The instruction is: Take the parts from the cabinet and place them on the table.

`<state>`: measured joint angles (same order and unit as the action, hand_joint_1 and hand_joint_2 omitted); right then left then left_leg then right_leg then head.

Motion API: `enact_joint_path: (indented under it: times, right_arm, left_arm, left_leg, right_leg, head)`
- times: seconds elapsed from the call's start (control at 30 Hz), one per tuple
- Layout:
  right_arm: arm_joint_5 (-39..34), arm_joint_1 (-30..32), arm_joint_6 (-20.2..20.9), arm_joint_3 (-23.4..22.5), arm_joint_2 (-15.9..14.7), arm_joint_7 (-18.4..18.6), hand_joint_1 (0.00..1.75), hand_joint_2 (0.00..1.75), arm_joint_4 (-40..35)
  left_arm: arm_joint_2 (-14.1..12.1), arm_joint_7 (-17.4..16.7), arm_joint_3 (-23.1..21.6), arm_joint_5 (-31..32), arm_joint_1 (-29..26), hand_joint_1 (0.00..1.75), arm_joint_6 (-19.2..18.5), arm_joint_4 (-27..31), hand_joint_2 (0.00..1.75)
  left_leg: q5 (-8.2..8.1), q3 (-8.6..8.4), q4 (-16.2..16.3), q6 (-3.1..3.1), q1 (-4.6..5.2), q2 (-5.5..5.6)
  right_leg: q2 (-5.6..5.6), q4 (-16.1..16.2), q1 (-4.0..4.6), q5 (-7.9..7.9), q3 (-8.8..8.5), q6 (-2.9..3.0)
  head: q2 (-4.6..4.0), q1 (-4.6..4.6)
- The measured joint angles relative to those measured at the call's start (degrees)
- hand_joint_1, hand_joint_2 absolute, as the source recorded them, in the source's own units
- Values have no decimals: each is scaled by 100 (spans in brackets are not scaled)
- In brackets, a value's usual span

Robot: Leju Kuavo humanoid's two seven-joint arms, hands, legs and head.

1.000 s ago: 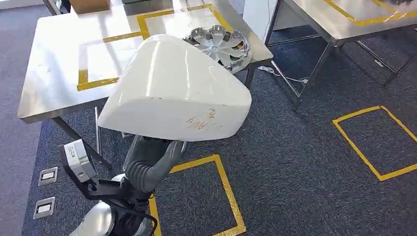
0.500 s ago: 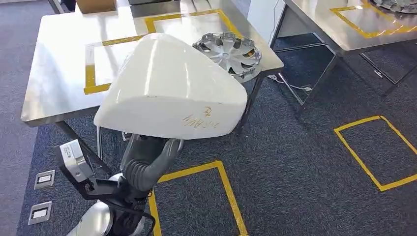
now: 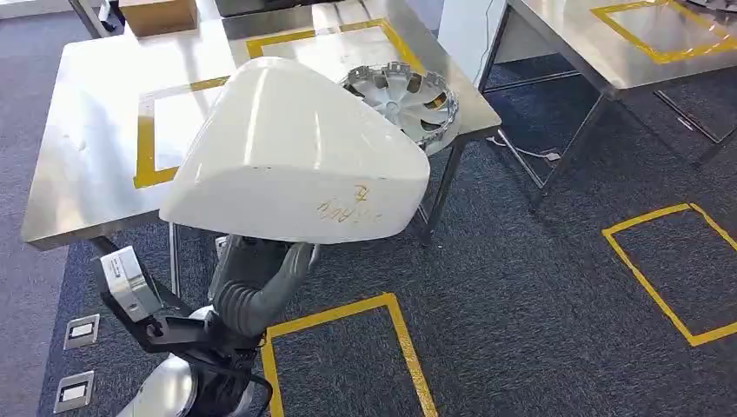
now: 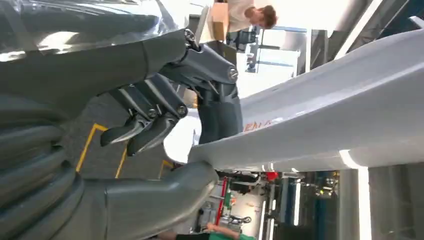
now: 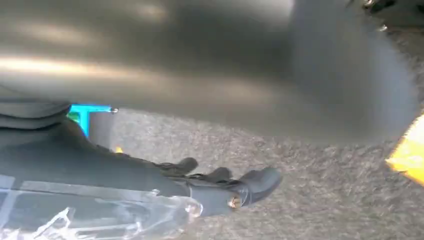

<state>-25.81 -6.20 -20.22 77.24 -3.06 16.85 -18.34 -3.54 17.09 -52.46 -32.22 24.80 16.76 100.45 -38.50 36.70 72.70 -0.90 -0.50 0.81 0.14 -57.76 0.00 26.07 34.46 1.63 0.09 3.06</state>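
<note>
Our left hand [image 4: 165, 117] grips the large white moulded plastic shell [image 3: 295, 156] from beneath, in front of the steel table [image 3: 87, 130]; setting down remains.

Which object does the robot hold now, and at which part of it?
The left hand holds the large white part from below, gripping its near lower edge. The right hand appears empty.
</note>
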Motion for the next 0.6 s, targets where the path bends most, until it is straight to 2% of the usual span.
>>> enact_joint_path:
  times: [0.03, 0.07, 0.1, 0.17, 0.2, 0.23, 0.27, 0.33, 0.37, 0.4, 0.43, 0.5, 0.53, 0.57, 0.6]
  right_arm:
    - [0, 8, 0, 0, 2, 0, 0, 0, 0]
    - [0, 16, 0, 0, 0, 2, 0, 0, 0]
    - [0, 19, 0, 0, 2, 2, 0, 0, 2]
    - [0, 7, 2, 0, 9, -2, 0, 0, 2]
    - [0, 10, 2, 0, 7, -4, 0, 0, 2]
    - [0, -11, 6, 0, 9, -4, 0, 0, 4]
    - [0, -12, 7, 0, 9, -4, 0, 0, 4]
    - [0, -13, 13, 0, 17, -4, 0, 0, 4]
    - [0, -18, 13, 0, 15, -4, 0, 0, 4]
    - [0, -26, 13, -2, 15, -4, 0, 0, 4]
    - [0, -36, 13, 0, 15, -4, 0, 0, 4]
    - [0, -28, 15, 0, 17, -4, 0, 0, 4]
    - [0, -15, 15, 0, 20, -4, 0, 0, 4]
    - [0, -8, 15, 0, 20, -4, 0, 0, 4]
    - [0, -8, 15, 0, 20, -4, 0, 0, 4]
  left_arm:
    - [-13, 0, 0, 2, -13, 175, -2, -2, 175]
    - [-22, 0, 0, 0, -22, 175, 0, -2, 175]
    - [-26, 0, 0, 0, -24, 175, 0, -2, 175]
    - [-26, 2, 2, 2, -23, 175, 0, 0, 175]
    - [-31, 4, 2, 4, -27, 175, 0, -4, 175]
    - [-31, 9, 2, 4, -25, 175, -2, 2, 175]
    - [-26, 9, 2, 7, -17, 175, 0, 2, 175]
    - [-24, 11, 7, 7, -23, 175, 2, 2, 175]
    - [-20, 11, 7, 9, -21, 175, 0, 15, 175]
    - [-18, 15, 7, 9, -16, 175, 0, 24, 175]
    - [-15, 17, 7, 9, -4, 175, -2, 31, 175]
    - [-15, 17, 7, 9, -6, 175, -2, 28, 175]
    - [-15, 17, 7, 7, -9, 175, -2, 28, 175]
    - [-15, 17, 7, 7, -15, 175, 0, 28, 175]
    - [-15, 17, 7, 7, -17, 175, -2, 28, 175]
  left_leg:
    - [22, 198, 236, -16, -3, 0]
    - [194, 262, 212, -39, -8, -1]
    - [516, 225, -46, -64, -19, -2]
    - [1265, -56, -984, -92, -40, -12]
    - [1193, -103, -1025, -87, -16, -23]
    - [1185, -175, -1187, -31, 3, -24]
    - [1039, -237, -1299, 55, 11, -16]
    - [1024, -216, -1292, 135, 15, 10]
    - [1025, -264, -1327, 173, -33, 7]
    - [1001, -302, -1335, 209, -33, 1]
    - [979, -324, -1335, 243, -32, -9]
    - [927, -361, -1335, 274, -21, -18]
    - [900, -388, -1334, 286, -14, -15]
    - [865, -433, -1334, 282, -11, -2]
    - [822, -496, -1334, 272, -8, 8]
  right_leg:
    - [0, -1, -1, 41, -50, -3]
    - [4, -3, -5, 85, -114, -10]
    - [11, -9, -13, 137, -191, -26]
    - [23, -39, -39, 264, -352, -77]
    - [28, -36, -35, 302, -383, -111]
    - [40, -79, -14, 334, -375, -161]
    - [27, -80, -17, 338, -341, -180]
    - [1, -44, -17, 349, -356, -228]
    - [4, -57, -21, 408, -359, -267]
    - [2, -225, -18, 469, -306, -291]
    - [3, -576, -25, 607, -118, -308]
    - [2, -1501, -39, 898, 445, -331]
    - [3, -1843, -40, 932, 698, -332]
    - [4, -1898, -40, 810, 815, -324]
    - [5, -1674, -35, 533, 789, -307]
  head:
    - [0, 7]
    - [0, 0]
    - [0, 2]
    - [0, 0]
    - [0, -2]
    - [2, -57]
    - [0, -33]
    - [0, -31]
    - [0, -15]
    - [0, -2]
    - [0, 22]
    - [0, 31]
    - [0, 39]
    - [0, 48]
    - [0, 50]
